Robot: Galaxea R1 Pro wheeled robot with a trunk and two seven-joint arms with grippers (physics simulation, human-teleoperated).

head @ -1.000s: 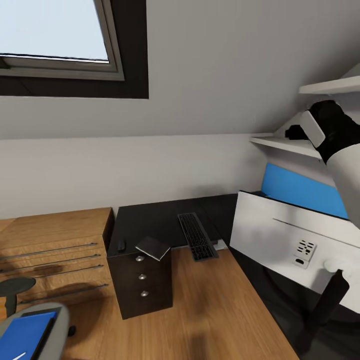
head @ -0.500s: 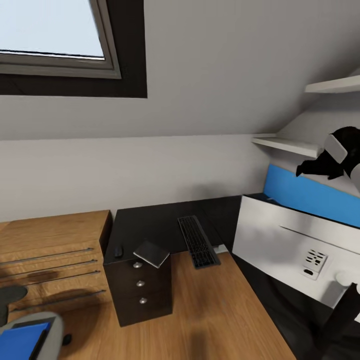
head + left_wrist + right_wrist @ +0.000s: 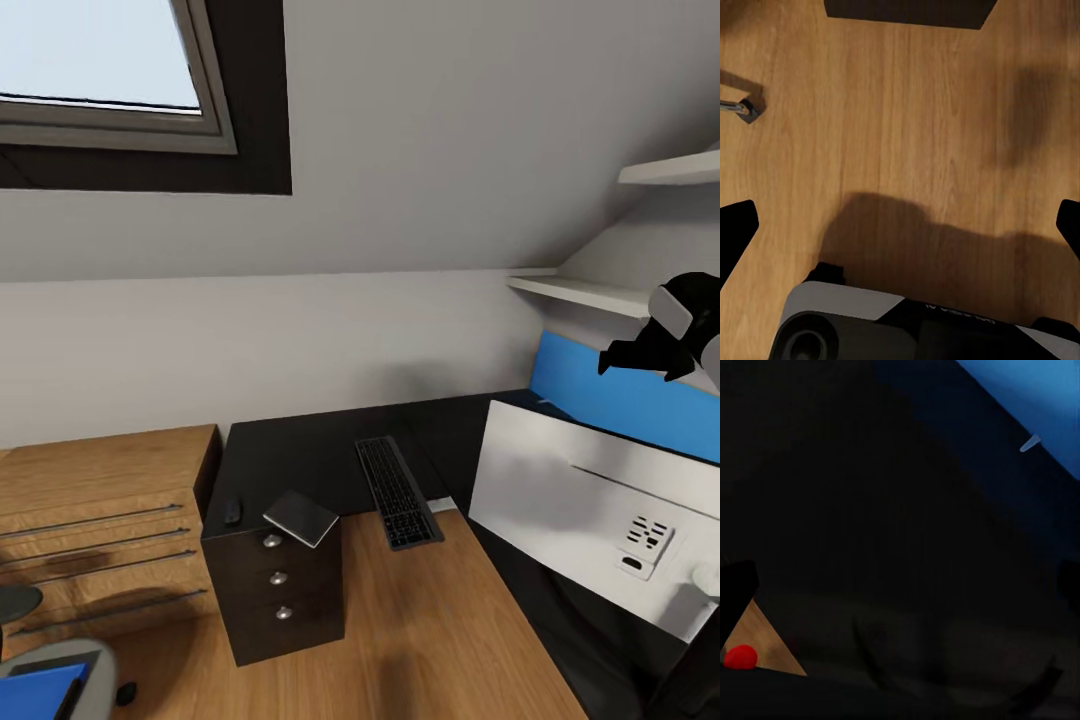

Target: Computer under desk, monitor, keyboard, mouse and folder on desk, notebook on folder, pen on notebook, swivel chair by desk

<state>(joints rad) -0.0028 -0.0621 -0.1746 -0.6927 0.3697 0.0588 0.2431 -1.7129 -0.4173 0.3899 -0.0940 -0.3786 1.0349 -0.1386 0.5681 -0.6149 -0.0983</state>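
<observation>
The desk (image 3: 310, 445) has a glossy black top, a dark drawer unit (image 3: 278, 590) and a blue back panel (image 3: 610, 395). The keyboard (image 3: 398, 492) lies on it with its near end past the edge. A grey notebook (image 3: 301, 517) overhangs the drawer unit's corner, and the small black mouse (image 3: 232, 511) sits to its left. The monitor (image 3: 580, 500) shows its white back at right. My right gripper (image 3: 615, 358) (image 3: 900, 585) hangs open above it, before the blue panel. A corner of the blue folder (image 3: 35, 692) lies on the swivel chair (image 3: 70, 665). My left gripper (image 3: 900, 229) is open over wood floor. The pen is out of view.
A low light-wood cabinet (image 3: 100, 500) stands left of the desk. White wall shelves (image 3: 585, 292) hang close above my right arm under the sloped ceiling. A window (image 3: 90, 60) is at the upper left. Wood floor (image 3: 420, 640) lies in front of the desk.
My right gripper has come down from shelf height to just above the monitor. The head view has shifted, sliding the chair and folder further out of the picture.
</observation>
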